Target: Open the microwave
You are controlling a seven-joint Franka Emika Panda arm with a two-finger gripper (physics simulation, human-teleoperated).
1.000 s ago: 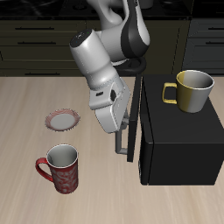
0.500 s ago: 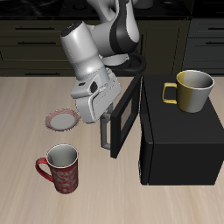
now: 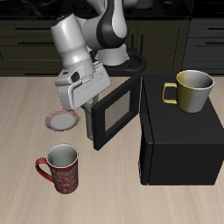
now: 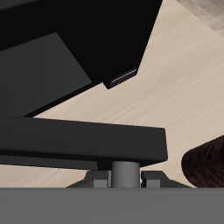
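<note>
The microwave [image 3: 179, 140] is a large matte black box on the table. Its door [image 3: 115, 109] stands swung well out from the body, with the dark window facing the table's front. My gripper [image 3: 87, 107] is at the door's free edge, shut on the grey bar handle [image 3: 88, 125]. In the wrist view the black door edge [image 4: 79, 144] crosses close in front of me, and a grey piece of the handle [image 4: 127, 169] sits between my fingers. The microwave body [image 4: 61, 35] is dark behind it.
A yellow mug [image 3: 192, 89] stands on top of the microwave. A red patterned mug [image 3: 61, 168] stands near the table's front edge; it also shows in the wrist view [image 4: 206, 162]. A small red-rimmed plate [image 3: 61, 118] lies beside the gripper. Dark cabinets [image 3: 35, 39] line the back.
The door has swung farther out from the microwave body. My gripper moved with the handle, away from the microwave and a little toward the back.
</note>
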